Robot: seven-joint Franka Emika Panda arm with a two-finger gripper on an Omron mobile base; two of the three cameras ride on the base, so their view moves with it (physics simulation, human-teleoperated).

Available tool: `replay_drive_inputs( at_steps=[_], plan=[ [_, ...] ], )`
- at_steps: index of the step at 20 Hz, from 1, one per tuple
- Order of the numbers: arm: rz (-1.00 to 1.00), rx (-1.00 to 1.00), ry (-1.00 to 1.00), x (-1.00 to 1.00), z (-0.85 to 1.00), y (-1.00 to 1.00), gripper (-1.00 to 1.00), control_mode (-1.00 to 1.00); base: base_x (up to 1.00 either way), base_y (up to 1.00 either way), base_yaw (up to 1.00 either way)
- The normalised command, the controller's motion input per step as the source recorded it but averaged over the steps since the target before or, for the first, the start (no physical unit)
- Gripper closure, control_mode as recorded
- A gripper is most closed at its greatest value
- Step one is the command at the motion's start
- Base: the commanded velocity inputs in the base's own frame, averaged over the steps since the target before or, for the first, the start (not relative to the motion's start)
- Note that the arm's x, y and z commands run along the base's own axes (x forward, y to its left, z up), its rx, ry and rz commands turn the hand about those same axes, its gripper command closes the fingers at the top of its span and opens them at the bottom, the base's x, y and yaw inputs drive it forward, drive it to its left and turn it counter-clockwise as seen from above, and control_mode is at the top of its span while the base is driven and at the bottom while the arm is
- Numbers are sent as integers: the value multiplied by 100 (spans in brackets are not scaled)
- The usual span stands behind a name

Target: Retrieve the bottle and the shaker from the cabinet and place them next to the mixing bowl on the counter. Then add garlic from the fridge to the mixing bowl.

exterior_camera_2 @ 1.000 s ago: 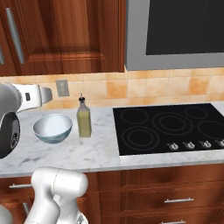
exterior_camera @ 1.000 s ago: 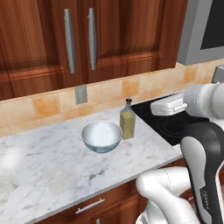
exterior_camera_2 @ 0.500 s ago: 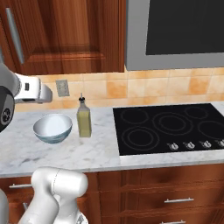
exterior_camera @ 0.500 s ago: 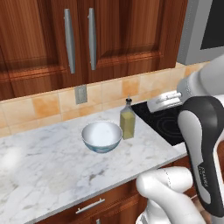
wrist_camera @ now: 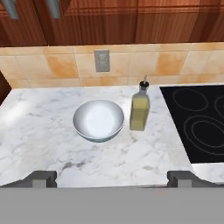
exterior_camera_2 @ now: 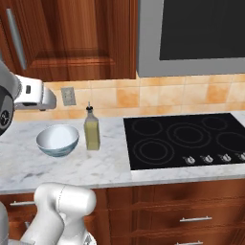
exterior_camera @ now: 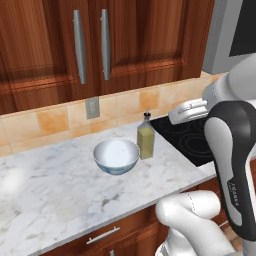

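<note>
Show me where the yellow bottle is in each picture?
Left base view: the bottle stands mid-picture, right of the mixing bowl.
Right base view: the bottle is left of centre, between bowl and stovetop.
Hand view: the bottle is just right of centre.
Shared landmark: the wall outlet behind the bowl.

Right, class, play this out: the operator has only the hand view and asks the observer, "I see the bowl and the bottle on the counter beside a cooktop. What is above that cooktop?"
Observer: A grey steel appliance with a dark window hangs on the wall above the cooktop.
Operator: Does the cooktop have controls?
Observer: Yes, a row of small knobs runs along its front edge.
Operator: And below the counter?
Observer: Brown wood drawers with steel handles sit under the counter.
</note>
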Motion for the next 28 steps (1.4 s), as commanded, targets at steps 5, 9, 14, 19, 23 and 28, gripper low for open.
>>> replay_drive_inputs(
  at_steps=[5, 9, 14, 19, 23, 28],
  plan=[
    [0, 0, 0, -1, 0, 0, -100, 100, -45, 0, -1],
    [0, 0, 0, 0, 0, 0, -100, 100, -100, 0, -3],
    [0, 0, 0, 0, 0, 0, -100, 100, -100, 0, -4],
    [0, 0, 0, 0, 0, 0, -100, 100, -100, 0, -1],
    [0, 0, 0, 0, 0, 0, -100, 100, -100, 10, 0],
    [0, 0, 0, 0, 0, 0, -100, 100, -100, 48, -5]
  ],
)
